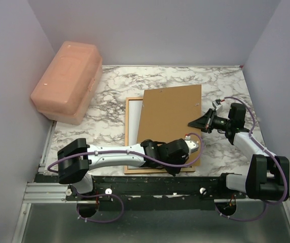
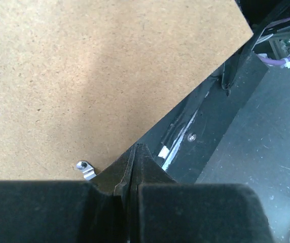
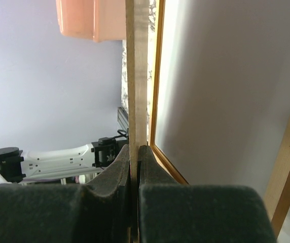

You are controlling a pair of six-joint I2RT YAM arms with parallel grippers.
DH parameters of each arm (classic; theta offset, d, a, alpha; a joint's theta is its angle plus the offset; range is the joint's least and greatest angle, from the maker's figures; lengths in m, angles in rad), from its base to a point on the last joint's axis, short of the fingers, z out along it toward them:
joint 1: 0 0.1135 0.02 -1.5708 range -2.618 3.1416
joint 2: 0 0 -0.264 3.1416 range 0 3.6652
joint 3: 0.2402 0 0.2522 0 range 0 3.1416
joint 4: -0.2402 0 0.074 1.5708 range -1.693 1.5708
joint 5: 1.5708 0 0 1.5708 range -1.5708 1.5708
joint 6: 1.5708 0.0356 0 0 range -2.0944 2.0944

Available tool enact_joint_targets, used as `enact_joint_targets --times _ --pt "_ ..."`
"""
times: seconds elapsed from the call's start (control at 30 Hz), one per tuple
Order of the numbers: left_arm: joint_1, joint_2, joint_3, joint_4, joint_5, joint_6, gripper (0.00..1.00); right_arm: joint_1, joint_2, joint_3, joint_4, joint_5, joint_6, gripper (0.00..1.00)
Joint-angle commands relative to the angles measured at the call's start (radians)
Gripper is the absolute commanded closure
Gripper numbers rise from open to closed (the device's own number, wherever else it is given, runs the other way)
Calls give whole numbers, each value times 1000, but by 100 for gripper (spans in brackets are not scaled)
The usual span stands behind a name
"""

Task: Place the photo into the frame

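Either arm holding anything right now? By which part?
Right gripper pinches the flat brown backing board by its right edge. Left gripper has jaws shut at its near edge, nothing visible between them.

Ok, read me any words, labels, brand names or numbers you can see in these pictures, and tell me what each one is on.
None: no view shows any readable text.
The pink box, the board, the frame and the table all show plain, unmarked surfaces.
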Motion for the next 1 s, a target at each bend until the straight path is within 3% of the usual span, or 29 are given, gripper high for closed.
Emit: enact_joint_targets --times 0.0,0.33,0.5,0.7,0.83,0.87,0.97 --pt "37 7 -47 41 -49 -27 100 4 -1 14 10 -34 -2 99" --pt "79 -122 -177 43 -60 -40 100 5 8 15 2 -35 -21 99" --pt "110 -274 -261 71 49 -11 99 5 23 19 -4 -34 -34 99" --pt "234 -493 -360 102 139 -10 70 4 40 43 -5 -43 -22 99" --pt "380 -610 -437 136 179 -63 36 10 43 73 -33 -50 -22 99" --pt "420 -626 -449 131 182 -79 31 13 44 87 -50 -47 -29 99" --pt "526 -638 -460 84 167 -122 28 27 61 138 -129 -35 -69 99"
